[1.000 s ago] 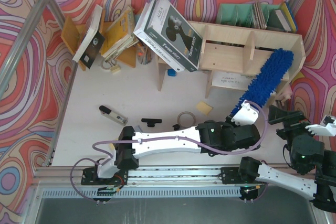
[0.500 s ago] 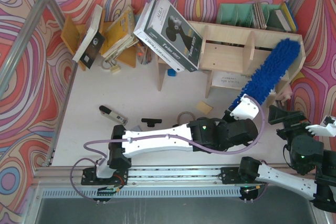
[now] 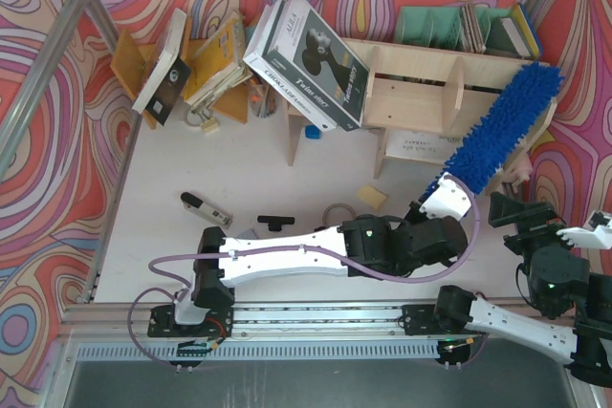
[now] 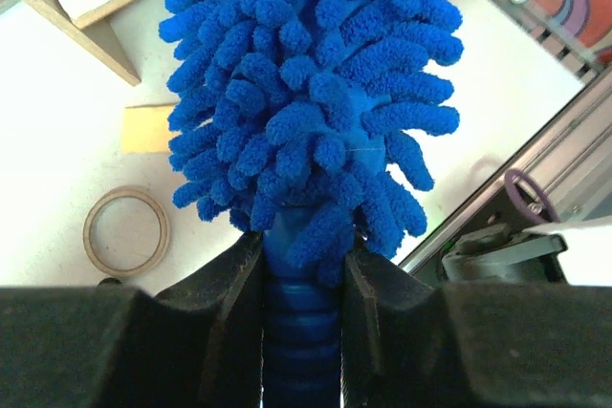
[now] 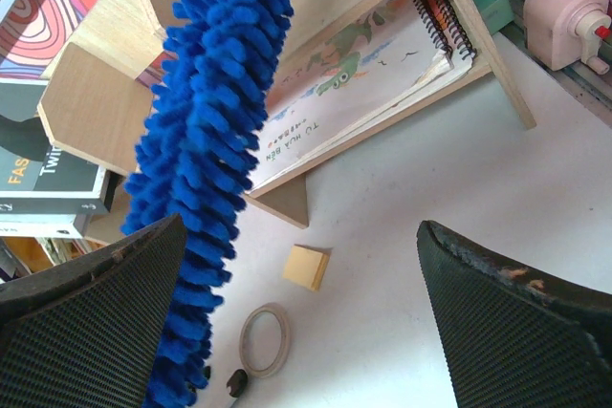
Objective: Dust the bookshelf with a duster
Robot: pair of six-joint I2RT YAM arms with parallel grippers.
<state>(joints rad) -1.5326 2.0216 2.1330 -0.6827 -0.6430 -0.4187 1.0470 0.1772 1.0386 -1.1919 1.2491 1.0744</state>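
Note:
The bright-blue fluffy duster (image 3: pixel 502 131) slants up and to the right, its tip over the right end of the pale plywood bookshelf (image 3: pixel 421 93). My left gripper (image 3: pixel 435 198) is shut on its ribbed blue handle (image 4: pixel 301 332), both fingers pressed against it, and the shaggy head (image 4: pixel 306 74) fills the left wrist view. My right gripper (image 3: pixel 514 209) hovers open at the right, below the shelf's end, holding nothing. Between its wide fingers (image 5: pixel 301 236) I see the duster (image 5: pixel 206 140) passing in front of the bookshelf (image 5: pixel 96 102) and a picture book (image 5: pixel 354 93) lying in the lower compartment.
Large books (image 3: pixel 306 54) lean against the shelf's left end, with more books behind it (image 3: pixel 459 26). On the table lie a tape ring (image 3: pixel 337 214), a yellow note pad (image 3: pixel 372 197), a marker (image 3: pixel 206 209) and a small black part (image 3: pixel 274 223). A pink sharpener (image 5: pixel 564 7) stands at the shelf's right.
The duster has swung up and to the right, from in front of the right compartment to the shelf's right end. The left arm's elbow has drawn back leftward. The right arm has not moved.

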